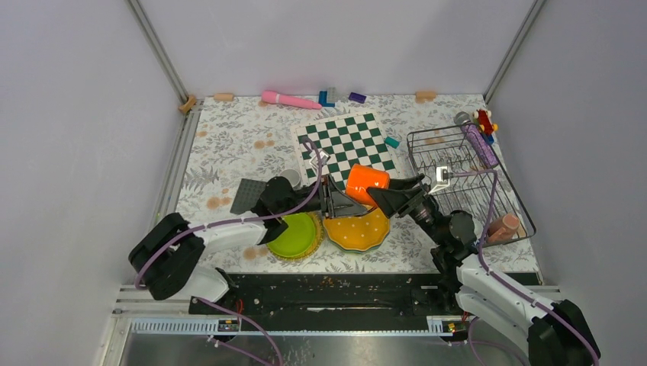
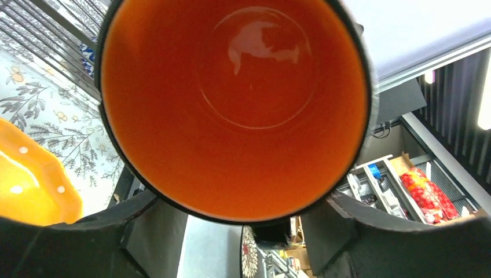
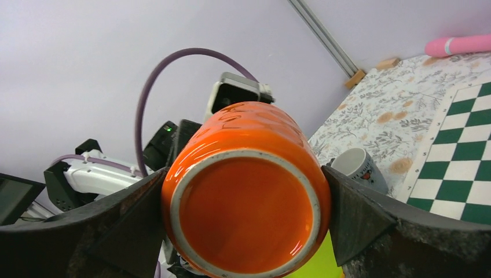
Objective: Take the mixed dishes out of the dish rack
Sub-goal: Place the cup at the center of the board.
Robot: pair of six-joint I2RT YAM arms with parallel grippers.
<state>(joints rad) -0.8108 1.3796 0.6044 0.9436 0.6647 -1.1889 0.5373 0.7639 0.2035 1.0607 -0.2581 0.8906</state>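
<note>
An orange cup (image 1: 368, 181) hangs in the air between both grippers, above the orange white-dotted scalloped plate (image 1: 358, 232). My right gripper (image 1: 391, 200) is shut on the cup's base end; in the right wrist view its fingers (image 3: 145, 202) press both sides of the cup (image 3: 246, 214). My left gripper (image 1: 341, 200) is closing at the mouth end; in the left wrist view the cup's inside (image 2: 237, 104) fills the frame and hides the fingertips. The dish rack (image 1: 427, 133) stands at the right with a pink cup (image 1: 505, 224) at its near corner.
A lime-green plate (image 1: 294, 235) lies left of the orange plate. A white cup (image 1: 288, 180) and a grey studded baseplate (image 1: 246, 196) sit behind it. The chessboard (image 1: 349, 141) lies mid-table. A purple tube (image 1: 481, 145) and red toy (image 1: 484, 120) rest at the rack's far edge.
</note>
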